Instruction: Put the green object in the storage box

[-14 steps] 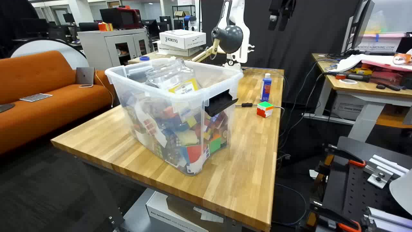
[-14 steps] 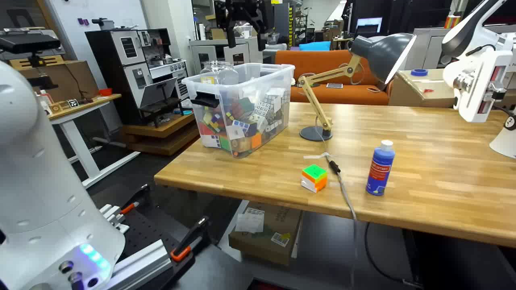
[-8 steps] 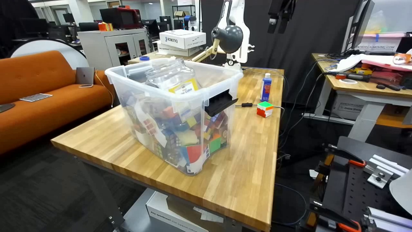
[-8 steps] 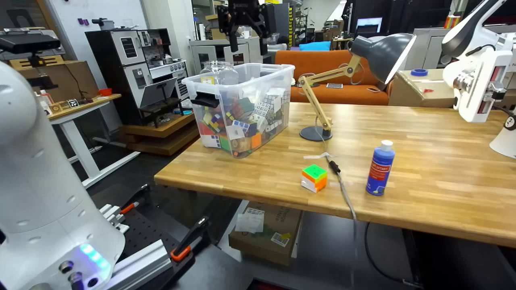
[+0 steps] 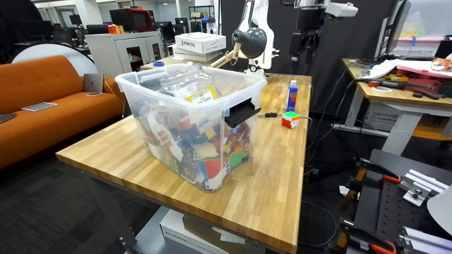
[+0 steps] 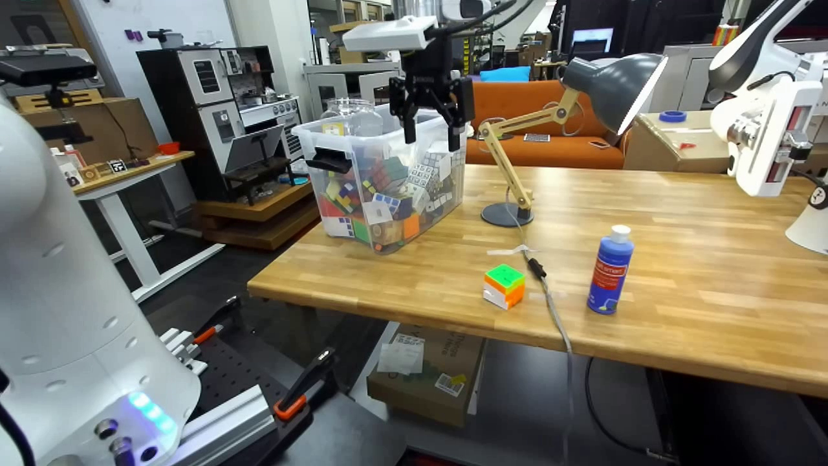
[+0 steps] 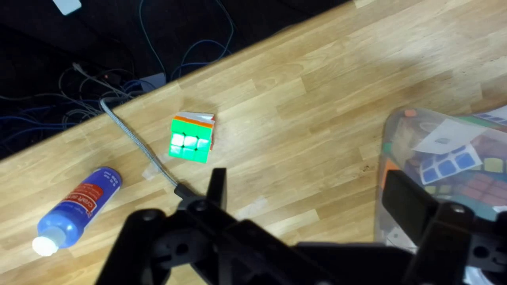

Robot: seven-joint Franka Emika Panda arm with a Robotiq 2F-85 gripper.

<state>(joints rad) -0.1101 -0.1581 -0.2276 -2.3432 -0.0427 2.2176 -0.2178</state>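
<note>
The green object is a small puzzle cube with a bright green top and orange, white and red sides. It sits on the table in both exterior views (image 5: pixel 290 120) (image 6: pixel 504 286) and in the wrist view (image 7: pixel 190 140). The storage box is a large clear tub with a whitish rim and dark latch, in both exterior views (image 5: pixel 176 141) (image 6: pixel 388 194); part of it shows at the wrist view's right (image 7: pixel 412 122). My gripper is open and empty, pointing down above the table, in both exterior views (image 5: pixel 302 60) (image 6: pixel 432 141) and the wrist view (image 7: pixel 307 182). It is apart from the cube.
A blue bottle with a white cap (image 6: pixel 610 272) stands near the cube. A lamp (image 6: pixel 508 175) stands beside the tub, its cord (image 6: pixel 550 301) running past the cube over the table edge. The tub holds several cubes and a clear jar (image 5: pixel 190 84).
My gripper has come down from the top of the exterior views toward the table, staying open. The cube, tub, bottle and lamp have not moved.
</note>
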